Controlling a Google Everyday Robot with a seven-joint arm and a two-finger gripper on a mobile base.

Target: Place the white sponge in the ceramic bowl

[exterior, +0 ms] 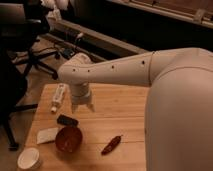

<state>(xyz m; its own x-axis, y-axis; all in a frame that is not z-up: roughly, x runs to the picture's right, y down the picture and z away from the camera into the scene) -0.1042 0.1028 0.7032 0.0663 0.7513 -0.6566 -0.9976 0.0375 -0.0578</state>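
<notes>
Wood is all that lies under my jaws: they hang over the bench (125, 107), pointing down, spread wide and empty, touching nothing. Nearest to them, a little toward the front edge, is a small black block (67, 120). Dropping straight from here would, I judge, land me on the wood to the right of that rather than on my target.

Beyond the block sits the ceramic bowl (68, 139), and the white sponge (47, 135) lies flat on the bench just beside its left rim. That closeness is my main worry. One finger coming down on the bowl side could nudge the bowl, and the flat pad could slip out from under a shallow pinch.

Farther out, a white bottle (58, 97) and a white cup (29, 158) could be mistaken for the sponge. A red pepper (111, 145) lies well clear.
</notes>
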